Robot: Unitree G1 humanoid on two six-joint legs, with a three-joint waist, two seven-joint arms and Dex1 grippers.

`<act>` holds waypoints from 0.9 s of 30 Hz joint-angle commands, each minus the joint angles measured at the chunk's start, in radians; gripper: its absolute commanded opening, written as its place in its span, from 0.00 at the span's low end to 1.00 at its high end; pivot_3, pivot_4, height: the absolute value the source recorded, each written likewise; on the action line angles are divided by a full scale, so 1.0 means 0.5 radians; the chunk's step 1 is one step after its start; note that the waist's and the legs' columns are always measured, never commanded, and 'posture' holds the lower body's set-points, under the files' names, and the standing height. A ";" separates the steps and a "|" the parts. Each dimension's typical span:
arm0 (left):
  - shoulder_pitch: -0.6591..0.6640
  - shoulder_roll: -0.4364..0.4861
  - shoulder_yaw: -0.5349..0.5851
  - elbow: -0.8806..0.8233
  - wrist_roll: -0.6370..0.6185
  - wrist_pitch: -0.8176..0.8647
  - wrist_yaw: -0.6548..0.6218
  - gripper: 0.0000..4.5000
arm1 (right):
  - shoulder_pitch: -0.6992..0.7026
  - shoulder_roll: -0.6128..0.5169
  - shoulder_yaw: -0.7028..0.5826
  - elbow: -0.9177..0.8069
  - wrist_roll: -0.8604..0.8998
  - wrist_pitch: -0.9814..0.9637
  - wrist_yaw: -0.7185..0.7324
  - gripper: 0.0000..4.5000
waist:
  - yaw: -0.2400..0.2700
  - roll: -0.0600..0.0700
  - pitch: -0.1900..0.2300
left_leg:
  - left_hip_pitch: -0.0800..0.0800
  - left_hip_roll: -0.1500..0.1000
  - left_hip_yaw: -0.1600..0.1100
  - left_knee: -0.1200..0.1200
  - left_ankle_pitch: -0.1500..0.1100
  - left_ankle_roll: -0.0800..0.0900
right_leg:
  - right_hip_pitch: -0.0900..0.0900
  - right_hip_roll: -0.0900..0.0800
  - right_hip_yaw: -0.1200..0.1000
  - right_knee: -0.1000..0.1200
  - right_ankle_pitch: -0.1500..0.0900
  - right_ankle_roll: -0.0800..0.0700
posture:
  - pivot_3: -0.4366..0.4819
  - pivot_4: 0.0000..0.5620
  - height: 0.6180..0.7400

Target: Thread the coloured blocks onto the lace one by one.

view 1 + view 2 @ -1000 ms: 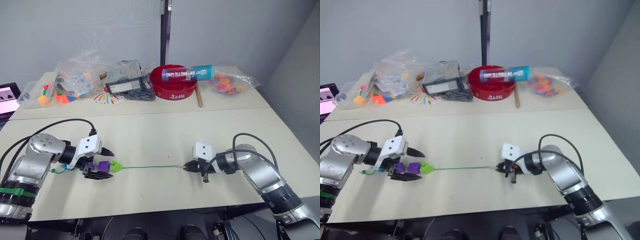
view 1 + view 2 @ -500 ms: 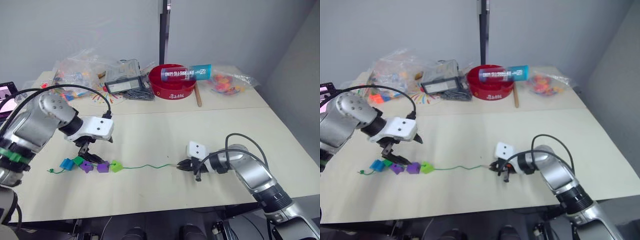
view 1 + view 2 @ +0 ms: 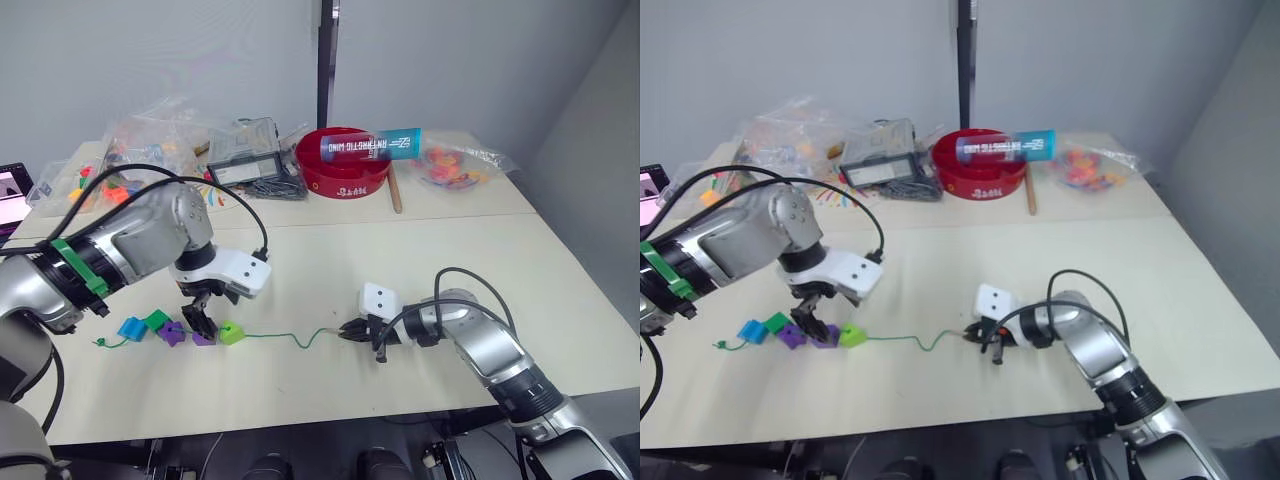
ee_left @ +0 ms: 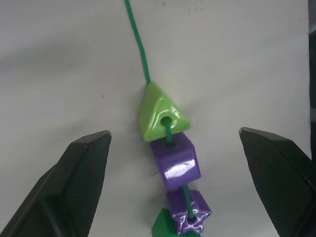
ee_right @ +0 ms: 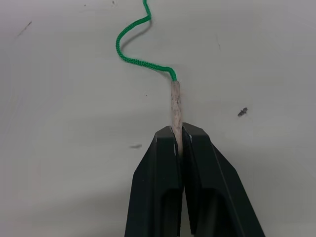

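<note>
Right gripper [image 5: 177,140] pinches the lace [image 5: 176,106] tip; left gripper [image 4: 175,148] spread over threaded coloured blocks [image 4: 174,160]; no writing legible nearby.

- Dark green block [image 4: 170,228]: cut off at the left wrist view's edge.
- Lace [image 5: 136,58]: pale tip's end hidden between the right gripper [image 5: 177,134] fingers.
- Second purple block [image 3: 203,338]: partly covered by the left gripper [image 3: 203,326].

You saw the right gripper [image 5: 177,136] pinching the pale stiff tip [image 5: 176,106] of the lace [image 5: 132,60] between its two black fingers [image 5: 158,187]. The green cord curled away from the tip in a wiggle across the table [image 5: 256,59].
</note>
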 commanded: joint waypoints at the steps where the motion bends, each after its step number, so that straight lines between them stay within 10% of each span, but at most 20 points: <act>1: -0.057 0.006 0.008 -0.082 -0.008 0.089 -0.007 0.97 | -0.004 0.012 -0.001 -0.033 0.001 0.007 -0.019 0.00 | 0.000 0.000 0.000 | 0.000 0.000 0.000 0.000 0.000 0.000 | 0.000 0.000 0.000 0.000 0.000 0.000 | 0.48 0.27 1.00; 11: 0.284 -0.002 0.266 -0.116 0.286 0.071 -0.007 0.97 | -0.001 0.022 -0.008 -0.072 0.012 0.053 -0.054 0.00 | 0.000 0.000 0.000 | 0.000 0.000 0.000 0.001 0.000 0.000 | 0.000 0.000 0.000 0.000 0.000 0.000 | 0.48 0.27 1.00; 27: 0.813 0.133 1.228 0.085 -0.108 -0.030 0.006 0.97 | 0.035 -0.091 -0.062 -0.116 0.046 0.008 0.022 0.00 | 0.003 0.000 0.000 | 0.000 0.000 0.000 0.001 0.000 0.000 | 0.000 -0.001 -0.001 0.001 0.000 0.000 | 0.48 0.27 1.00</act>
